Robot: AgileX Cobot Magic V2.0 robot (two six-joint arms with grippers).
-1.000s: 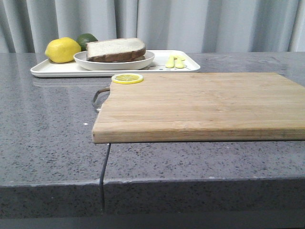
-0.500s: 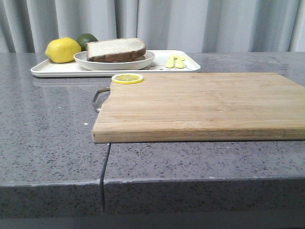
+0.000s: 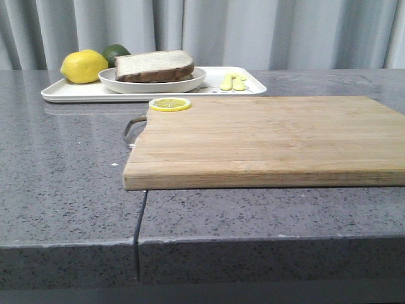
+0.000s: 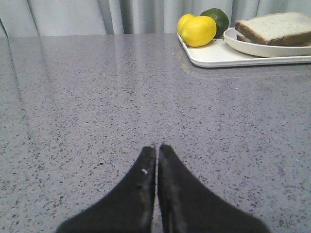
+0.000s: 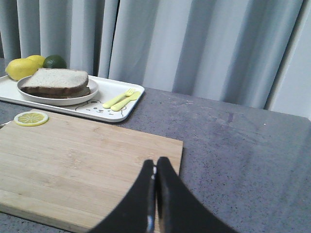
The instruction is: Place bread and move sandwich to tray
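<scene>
Jaws of both grippers are pressed together, empty. The sandwich [image 3: 155,66] is seated on its plate [image 3: 152,82] on the tray [image 3: 69,93]; egg apparently hidden.

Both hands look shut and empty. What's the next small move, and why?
Probably none beyond holding clear: the sandwich already sits on its plate on the tray, the wooden board holds only a lemon slice, and the left hand and right hand are shut on nothing.

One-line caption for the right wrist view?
Shut right gripper over wooden board; sandwich plated on tray.
</scene>
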